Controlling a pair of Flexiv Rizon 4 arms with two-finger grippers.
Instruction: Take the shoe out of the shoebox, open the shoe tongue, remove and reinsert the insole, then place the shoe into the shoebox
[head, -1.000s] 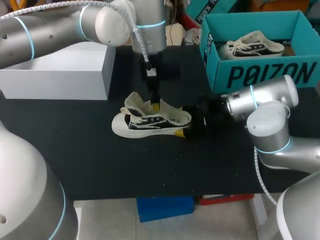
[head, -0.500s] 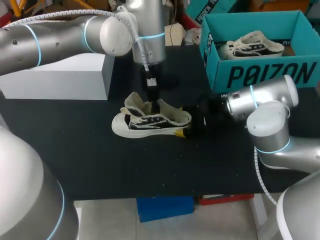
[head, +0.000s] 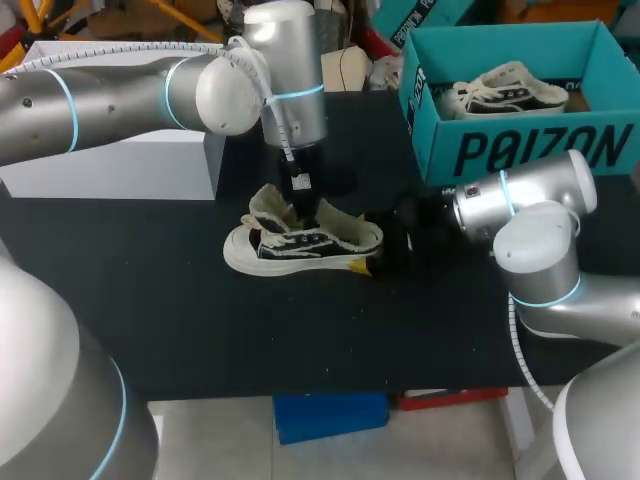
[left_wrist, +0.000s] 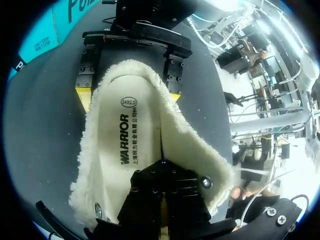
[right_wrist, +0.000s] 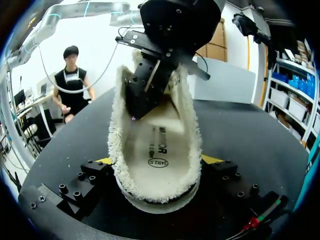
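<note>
A black-and-white shoe (head: 300, 245) with a fleecy white lining lies on its sole on the black table (head: 200, 320), toe to the left. My left gripper (head: 308, 212) points steeply down at a tilt into its opening. Its dark fingers (left_wrist: 162, 172) are shut, with their tips against the printed insole (left_wrist: 135, 135). My right gripper (head: 378, 252) lies low on the table at the heel, and its yellow-tipped fingers (right_wrist: 105, 161) press on the heel from both sides. In the right wrist view the left gripper (right_wrist: 137, 102) reaches down over the insole (right_wrist: 157, 150).
A teal shoebox (head: 520, 150) stands open at the back right with a second shoe (head: 505, 90) inside. A white box (head: 120, 150) sits at the back left. Bare table lies in front of the shoe.
My left gripper has sunk lower into the shoe, so its yellow tip no longer shows. The wrist above it has shifted slightly. The shoe and my right arm have stayed put.
</note>
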